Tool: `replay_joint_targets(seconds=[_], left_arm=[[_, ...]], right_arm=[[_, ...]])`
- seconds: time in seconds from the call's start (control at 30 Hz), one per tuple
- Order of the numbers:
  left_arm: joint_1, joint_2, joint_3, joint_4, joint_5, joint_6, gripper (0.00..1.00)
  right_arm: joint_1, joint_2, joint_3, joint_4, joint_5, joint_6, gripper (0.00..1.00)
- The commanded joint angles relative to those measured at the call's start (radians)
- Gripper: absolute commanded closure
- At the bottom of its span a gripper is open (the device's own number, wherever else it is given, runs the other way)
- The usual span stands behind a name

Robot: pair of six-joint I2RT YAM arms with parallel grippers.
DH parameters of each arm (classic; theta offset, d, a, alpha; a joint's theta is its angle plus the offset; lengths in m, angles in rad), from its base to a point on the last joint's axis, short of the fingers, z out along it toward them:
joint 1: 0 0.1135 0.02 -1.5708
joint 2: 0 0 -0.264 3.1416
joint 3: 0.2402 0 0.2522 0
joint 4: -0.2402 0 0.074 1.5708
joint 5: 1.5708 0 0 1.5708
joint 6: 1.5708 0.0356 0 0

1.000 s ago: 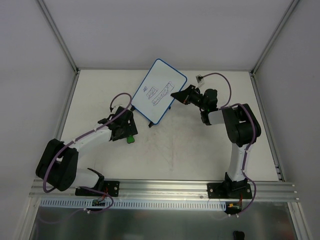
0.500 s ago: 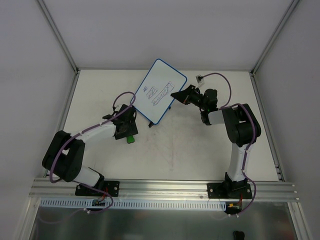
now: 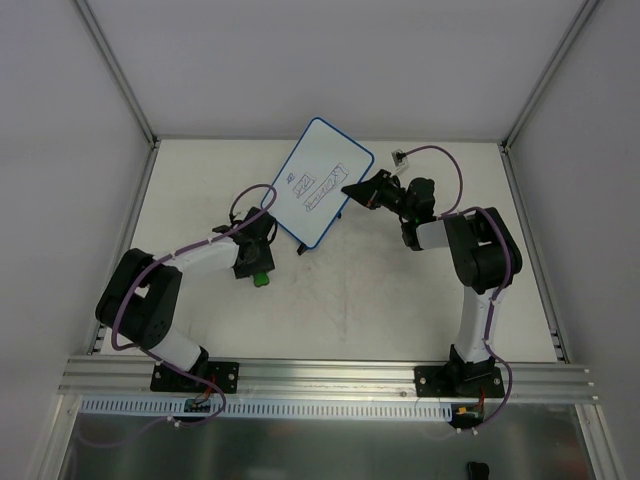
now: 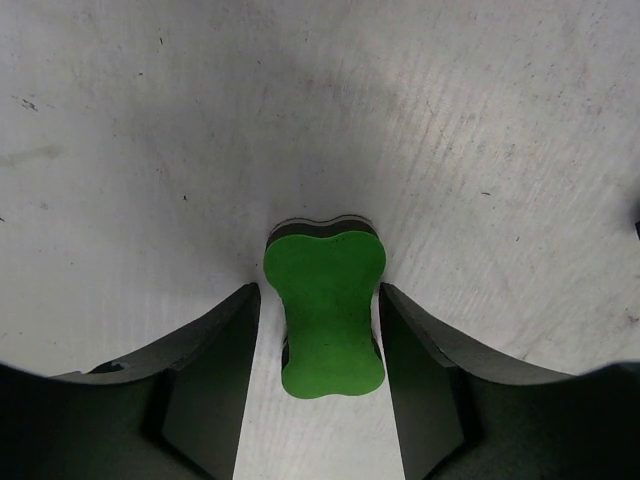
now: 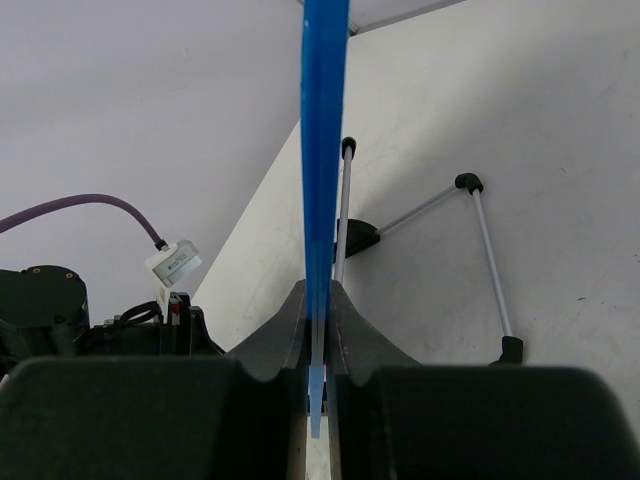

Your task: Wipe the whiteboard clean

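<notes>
The whiteboard [image 3: 318, 180] is white with a blue rim and carries dark scribbles. It is held tilted above the back of the table. My right gripper [image 3: 352, 190] is shut on its right edge. In the right wrist view the blue rim [image 5: 323, 120] runs edge-on up from between the closed fingers of that gripper [image 5: 320, 290]. A small green eraser [image 4: 325, 305] lies flat on the table. My left gripper [image 4: 318, 295] straddles it, open, with its fingers close to the eraser's sides and a thin gap on the left. From above, the eraser [image 3: 261, 278] shows just under the left gripper [image 3: 260, 266].
The board's thin wire stand legs [image 5: 480, 250] with black feet hang over the table under the board. A purple cable with a white connector [image 3: 400, 156] loops behind the right wrist. Grey walls enclose the table [image 3: 400, 290]; an aluminium rail [image 3: 330, 375] runs along its near edge.
My left arm has folded in, bringing its gripper down over the green eraser, and its jaws have narrowed around it. The right arm and the whiteboard have not moved.
</notes>
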Motion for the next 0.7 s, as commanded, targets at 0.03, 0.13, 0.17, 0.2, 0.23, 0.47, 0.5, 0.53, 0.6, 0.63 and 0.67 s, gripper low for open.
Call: replay_joint_targets(seconds=[0.03, 0.13, 0.17, 0.2, 0.23, 0.47, 0.5, 0.53, 0.6, 0.63, 0.67], left_arm=[[-0.013, -0.004, 0.028, -0.034, -0.02, -0.01, 0.51], [-0.014, -0.007, 0.027, -0.036, -0.014, -0.012, 0.6], [-0.016, -0.007, 0.025, -0.034, -0.014, -0.012, 0.6], [-0.016, -0.009, 0.024, -0.036, -0.016, -0.013, 0.61], [-0.016, -0.01, 0.024, -0.034, -0.017, -0.013, 0.61], [-0.022, -0.026, 0.019, -0.034, -0.037, -0.015, 0.5], [-0.025, -0.032, 0.018, -0.034, -0.04, -0.018, 0.48], [-0.025, -0.033, 0.016, -0.034, -0.042, -0.019, 0.46], [-0.027, -0.044, 0.013, -0.034, -0.048, -0.024, 0.46], [-0.028, -0.049, 0.01, -0.034, -0.048, -0.025, 0.46], [-0.028, -0.05, 0.008, -0.034, -0.049, -0.025, 0.47]], right_arm=[[0.016, 0.0, 0.027, 0.042, -0.004, -0.044, 1.0], [0.016, 0.002, 0.026, 0.042, -0.004, -0.044, 1.0], [0.016, 0.003, 0.027, 0.042, -0.006, -0.044, 1.0], [0.016, 0.003, 0.029, 0.043, -0.008, -0.044, 1.0], [0.016, 0.006, 0.029, 0.043, -0.006, -0.044, 1.0], [0.014, 0.009, 0.032, 0.042, -0.009, -0.042, 1.0], [0.016, 0.009, 0.033, 0.043, -0.012, -0.041, 1.0], [0.016, 0.009, 0.033, 0.043, -0.011, -0.039, 1.0], [0.016, 0.011, 0.035, 0.043, -0.012, -0.039, 1.0], [0.014, 0.011, 0.035, 0.043, -0.014, -0.036, 1.0], [0.016, 0.011, 0.036, 0.043, -0.012, -0.035, 1.0]])
